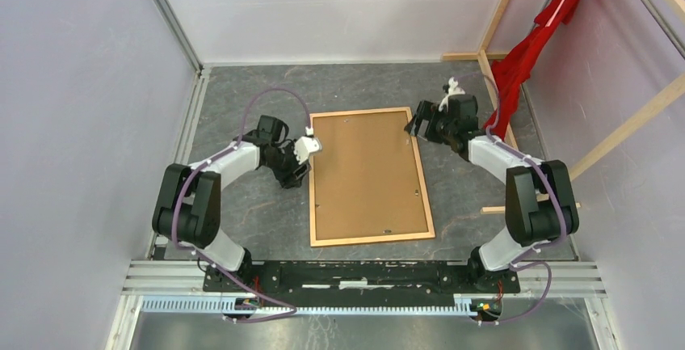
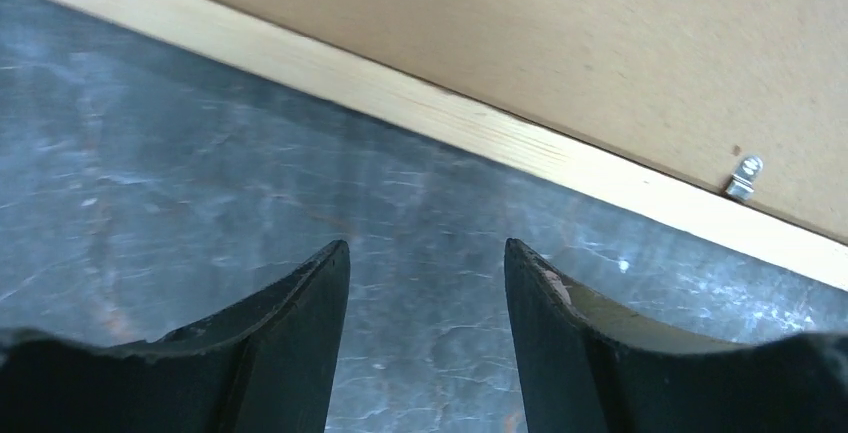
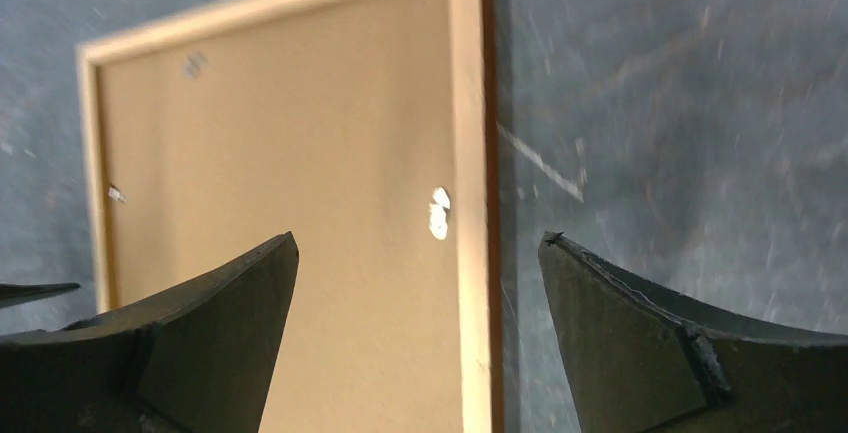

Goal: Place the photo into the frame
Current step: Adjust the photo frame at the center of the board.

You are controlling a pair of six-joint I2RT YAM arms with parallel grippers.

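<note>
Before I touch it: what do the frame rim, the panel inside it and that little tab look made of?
The frame rim looks like pale matte wood, grain visible. The panel is probably brown fibreboard: flat, speckled, no grain. The tab seems metal, silvery and shiny.
</note>
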